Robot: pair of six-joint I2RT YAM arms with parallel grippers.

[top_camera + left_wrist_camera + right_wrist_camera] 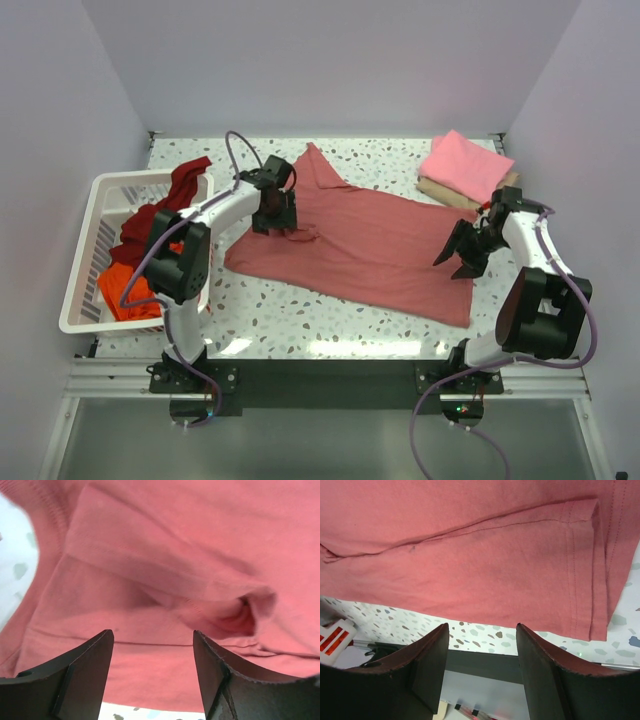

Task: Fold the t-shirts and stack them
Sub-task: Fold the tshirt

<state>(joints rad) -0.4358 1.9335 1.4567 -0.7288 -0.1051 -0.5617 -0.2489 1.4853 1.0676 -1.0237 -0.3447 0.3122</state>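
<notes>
**Top view:** The rose-red t-shirt [370, 245] lies spread on the speckled table [300, 320] between the two arms and is partly folded. The left gripper [275, 215] hangs over its collar end, where a small ruck of cloth sits just beside the jaws. The right gripper [462, 255] stands at the hem end with its jaws splayed wide and nothing in them. Beyond the right jaws, a bright pink t-shirt [465, 165] lies folded on a tan folded cloth [445, 192], so the stack appears to be started. Outboard of the left jaws, a white slatted basket [78, 280] holds the dark maroon t-shirt [165, 205] and the orange t-shirt [125, 290], both crumpled. By this showing the job is at an early stage, with two pieces folded, one partly folded and two waiting.

**Left wrist:** The left jaws are parted and empty. The rose-red cloth fills the frame ahead of them. A seam runs across it, and a puckered sleeve mouth [245, 617] lies ahead of one finger.

**Right wrist:** The right jaws are parted and empty. The shirt's stitched hem [597, 580] lies flat ahead of them, with bare table just before the tips. The fabric looks thin and limp, with slight creases.
</notes>
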